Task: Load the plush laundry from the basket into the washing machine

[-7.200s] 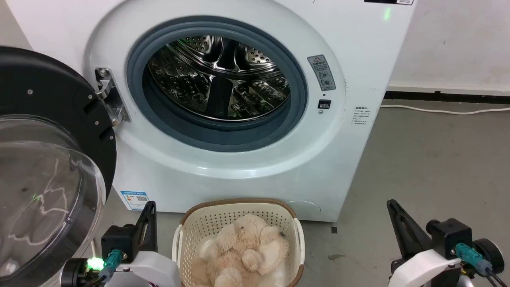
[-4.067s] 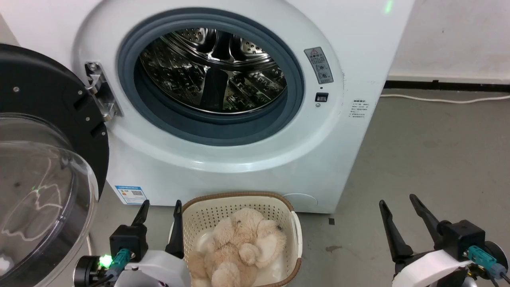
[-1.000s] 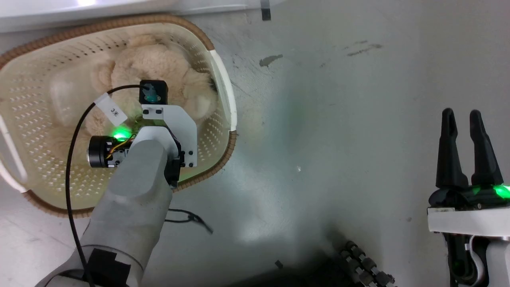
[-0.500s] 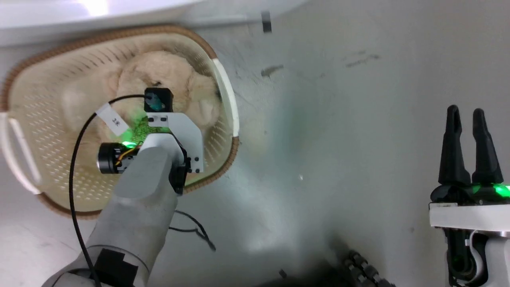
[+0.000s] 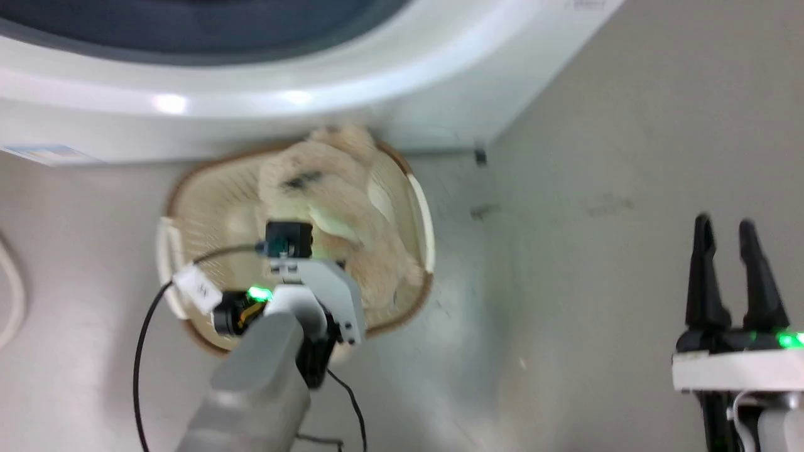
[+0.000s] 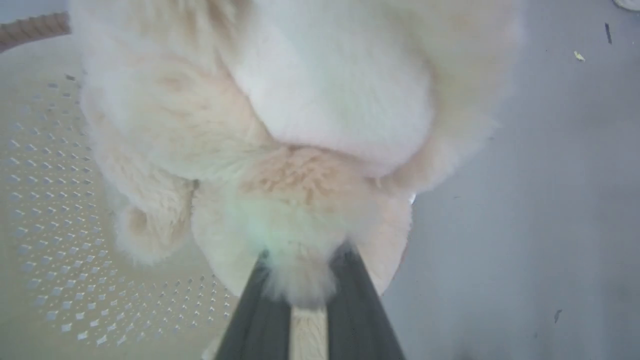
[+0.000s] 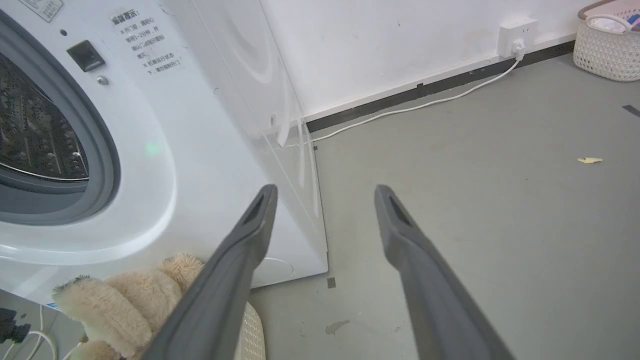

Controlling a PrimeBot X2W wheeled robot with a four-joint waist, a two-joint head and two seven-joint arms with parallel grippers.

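Head view: basket (image 5: 422, 213) on grey floor (image 5: 597, 157)

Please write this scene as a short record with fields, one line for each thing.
washing machine: large, white, front-loading; porthole uncovered, steel drum visible
basket: cream-white perforated plastic, brown rim, on the grey floor before the machine
plush laundry: fluffy cream-beige stuffed toy, held up over the basket
left gripper: shut on the toy's fur
right gripper: open, empty, aside over the floor
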